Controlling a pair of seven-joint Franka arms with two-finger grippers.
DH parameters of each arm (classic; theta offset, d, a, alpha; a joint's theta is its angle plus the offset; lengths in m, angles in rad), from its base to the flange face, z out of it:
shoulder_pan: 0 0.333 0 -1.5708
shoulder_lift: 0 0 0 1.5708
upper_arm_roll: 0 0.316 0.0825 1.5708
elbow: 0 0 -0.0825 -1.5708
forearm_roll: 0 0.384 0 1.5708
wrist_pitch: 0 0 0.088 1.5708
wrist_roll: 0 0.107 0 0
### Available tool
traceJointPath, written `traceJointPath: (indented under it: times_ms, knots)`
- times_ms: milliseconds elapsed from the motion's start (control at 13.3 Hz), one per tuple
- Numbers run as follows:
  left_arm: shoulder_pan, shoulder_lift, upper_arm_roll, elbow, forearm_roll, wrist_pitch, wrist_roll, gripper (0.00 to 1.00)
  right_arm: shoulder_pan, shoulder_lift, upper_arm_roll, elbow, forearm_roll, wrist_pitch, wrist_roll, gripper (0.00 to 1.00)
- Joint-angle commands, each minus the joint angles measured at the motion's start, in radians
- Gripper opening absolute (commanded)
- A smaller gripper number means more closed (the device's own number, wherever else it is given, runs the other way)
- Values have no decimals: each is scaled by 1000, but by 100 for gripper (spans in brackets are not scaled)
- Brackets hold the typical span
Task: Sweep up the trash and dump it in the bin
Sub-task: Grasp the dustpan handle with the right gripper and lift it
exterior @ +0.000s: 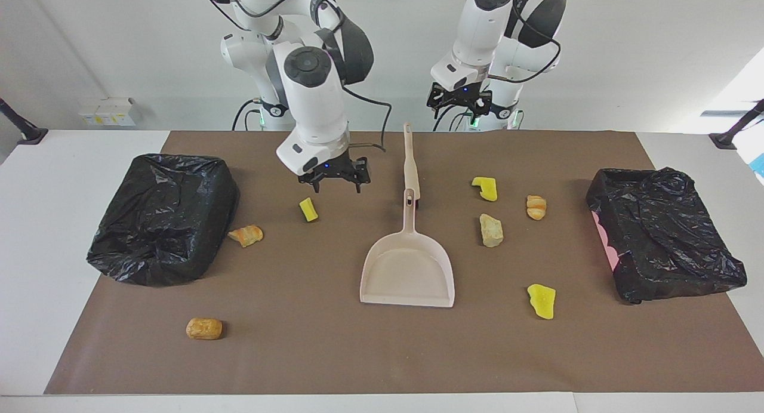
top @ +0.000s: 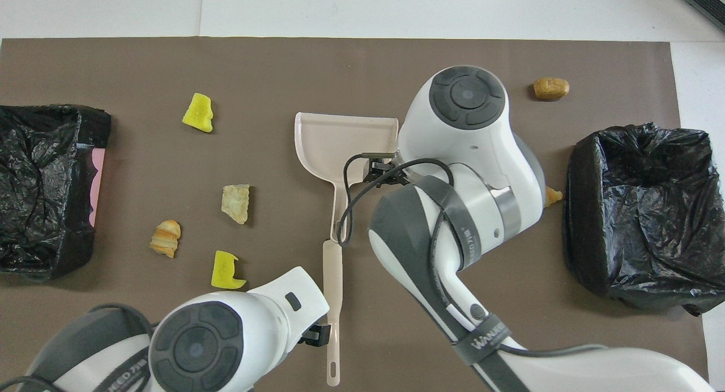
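Several pieces of trash lie spread over the brown mat (exterior: 334,353): yellow chunks (exterior: 308,209) (exterior: 486,188) (exterior: 542,301) and tan lumps (exterior: 246,235) (exterior: 204,328) (exterior: 491,230) (exterior: 536,207). A beige dustpan (exterior: 407,270) lies mid-mat, with a slim beige handle (exterior: 409,162) end to end with its grip. My right gripper (exterior: 337,187) hangs open and empty over the mat between a yellow chunk and the dustpan. My left gripper (exterior: 459,107) is open and empty, up over the mat's edge by the robots, beside the handle's end (top: 332,375).
Two bins lined with black bags stand on the mat, one at the right arm's end (exterior: 164,216) and one at the left arm's end (exterior: 662,234). In the overhead view the right arm hides one yellow chunk and most of a tan lump.
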State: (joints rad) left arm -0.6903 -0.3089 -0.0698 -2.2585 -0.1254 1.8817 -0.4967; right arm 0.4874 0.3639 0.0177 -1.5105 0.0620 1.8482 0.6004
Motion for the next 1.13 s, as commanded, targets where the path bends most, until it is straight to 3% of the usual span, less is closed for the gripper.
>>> traceJointPath:
  times_ms: [0,377,754,829,1055]
  knots:
    - [-122,23,19,-110,-14,132,-104,100,37,62,-4,23,18,55,79,100]
    - [-221,125,18,-170,-13,289,-242,100,103,168,-5,32,7,133,215,100]
    - [-219,128,19,-188,-14,309,-275,96,142,182,-4,29,-36,154,265,96]
    - [-221,131,19,-197,-14,322,-276,96,145,181,-4,24,-39,154,265,78]
    - [-216,131,18,-210,-14,332,-278,86,154,179,-4,18,-76,146,239,0]
